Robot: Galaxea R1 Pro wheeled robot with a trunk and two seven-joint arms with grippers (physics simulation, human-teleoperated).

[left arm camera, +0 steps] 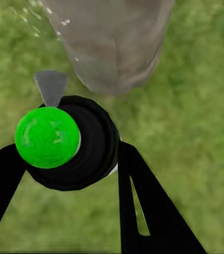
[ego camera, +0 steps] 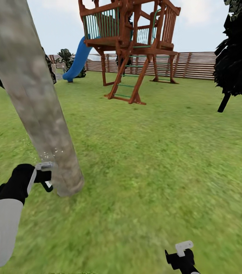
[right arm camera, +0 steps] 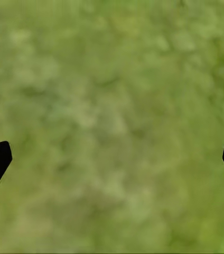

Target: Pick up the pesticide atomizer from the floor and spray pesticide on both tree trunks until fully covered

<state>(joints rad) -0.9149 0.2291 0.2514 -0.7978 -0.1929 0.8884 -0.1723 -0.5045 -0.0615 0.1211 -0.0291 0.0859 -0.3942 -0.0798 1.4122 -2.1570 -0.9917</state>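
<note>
the left gripper (left arm camera: 70,159) pinches the pesticide atomizer (left arm camera: 64,140) by its round black body, nozzle just beside the tree trunk (ego camera: 41,110). it looks light, rigid and smooth, so hold it mid-body. the right gripper (right arm camera: 112,159) is spread, empty.

Green lawn (ego camera: 155,160) underfoot, mottled and softly blurred, spreading out to a brown horizontal-slat fence (ego camera: 201,64) at the far edge. Red-brown wooden play tower (ego camera: 130,42) standing mid-yard before the fence, with green railings, a green-runged ladder (ego camera: 124,85) and a blue slide (ego camera: 77,59) dropping off one side. Black-foliaged tree (ego camera: 237,49) on a thin dark stem off to the other side. Small dark bush (ego camera: 66,57) by the fence near the slide's foot. Pale, hazy blue sky (ego camera: 56,23) above. Even daylight, no hard shadows. Blurred grass (right arm camera: 112,121) below.
</note>
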